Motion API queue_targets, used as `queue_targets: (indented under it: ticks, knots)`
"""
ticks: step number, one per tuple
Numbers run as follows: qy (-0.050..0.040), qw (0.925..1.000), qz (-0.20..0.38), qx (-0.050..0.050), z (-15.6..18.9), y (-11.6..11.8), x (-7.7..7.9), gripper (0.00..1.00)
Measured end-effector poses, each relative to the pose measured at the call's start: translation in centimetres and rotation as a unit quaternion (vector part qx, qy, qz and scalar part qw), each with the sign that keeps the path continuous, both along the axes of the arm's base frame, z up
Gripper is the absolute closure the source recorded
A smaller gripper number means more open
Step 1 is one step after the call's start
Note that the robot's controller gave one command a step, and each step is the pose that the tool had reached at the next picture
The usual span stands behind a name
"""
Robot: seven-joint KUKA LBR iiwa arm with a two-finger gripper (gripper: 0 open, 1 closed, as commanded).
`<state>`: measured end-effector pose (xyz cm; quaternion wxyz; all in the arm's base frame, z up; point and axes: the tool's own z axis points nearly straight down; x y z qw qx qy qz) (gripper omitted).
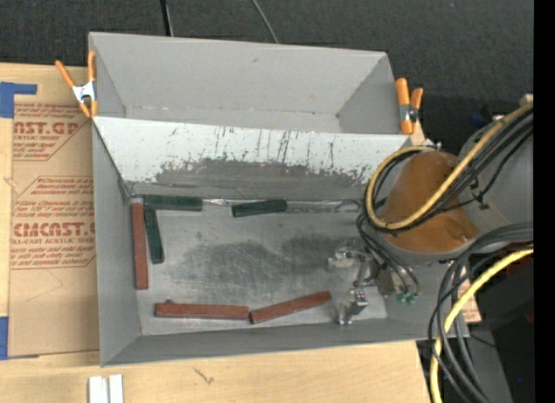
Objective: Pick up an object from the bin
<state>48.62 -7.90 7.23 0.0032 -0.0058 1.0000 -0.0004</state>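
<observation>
**Now at the approach: gripper low in the bin, nothing seen in its grasp**

Judging by how things lie, the pick is in its reaching step and no lift has begun. The gripper [351,289] sits low at the right end of the grey bin [234,72], close to the floor and hard by the front wall. Whether it is released or clenched cannot be told from this view, since its metal parts run together against the scuffed floor. No object is seen caught in it.

The likeliest thing for the task is the slanted reddish-brown stick [290,305]. It lies flat just left of the gripper, its near end close beside the gripper, though whether they touch cannot be made out. Farther left of the gripper, end to end with that one, a second reddish-brown stick [201,310] lies along the front wall. Well apart to the gripper's far left, a third brown stick [139,245] and a dark green stick [153,235] lie side by side. Behind and left of the gripper, two more dark green sticks [172,203] [258,208] lie along the foot of the back wall.

The next move probably calls for a small shift left, so the gripper straddles the slanted stick across its narrow width, then a close and a straight lift. The stick lies flat and thin near the front wall, so a low, square approach seems needed; a grip on the very tip might let it swing or slip.
</observation>
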Motion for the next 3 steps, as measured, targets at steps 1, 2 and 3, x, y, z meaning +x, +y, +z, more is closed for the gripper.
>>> queue_targets:
  ticks: [1,2,3]
  knots:
    - [-0.0001,1.0000,0.000,0.000,0.0,0.0,0.0,0.00]
    - [-0.0010,0.9967,0.081,-0.001,0.3,5.8,1.9,1.00]
    - [-0.0010,0.9967,0.081,-0.001,0.3,5.8,1.9,1.00]
